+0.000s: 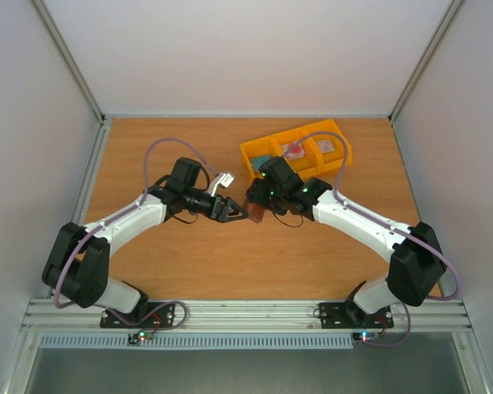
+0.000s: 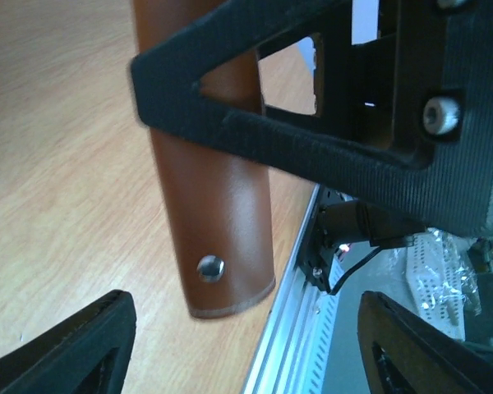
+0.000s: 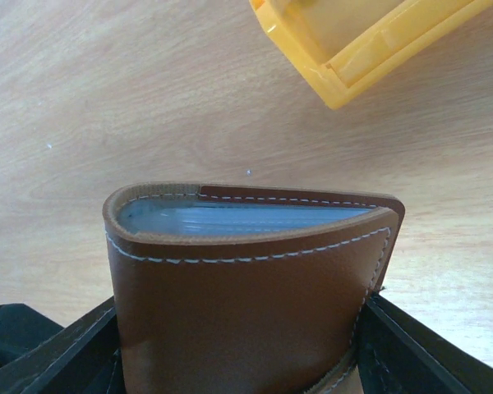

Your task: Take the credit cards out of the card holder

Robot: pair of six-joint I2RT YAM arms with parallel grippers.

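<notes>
My right gripper (image 1: 259, 203) is shut on the card holder (image 1: 257, 215), a brown leather wallet, and holds it above the table's middle. In the right wrist view the card holder (image 3: 246, 287) sits folded between my gripper's (image 3: 238, 345) fingers, its grey-blue lining (image 3: 238, 217) showing at the top edge; no card shows in it. My left gripper (image 1: 232, 212) is open just left of the card holder. In the left wrist view the card holder (image 2: 218, 213) hangs in front of the open left gripper (image 2: 246, 345), apart from both fingers. Small pale and red pieces, perhaps credit cards (image 1: 294, 151), lie in the bin.
A yellow three-part plastic bin (image 1: 259, 154) stands behind the grippers, right of centre; its corner shows in the right wrist view (image 3: 370, 41). The aluminium rail at the table's near edge (image 2: 296, 328) shows in the left wrist view. White walls enclose the wooden table (image 1: 189, 263).
</notes>
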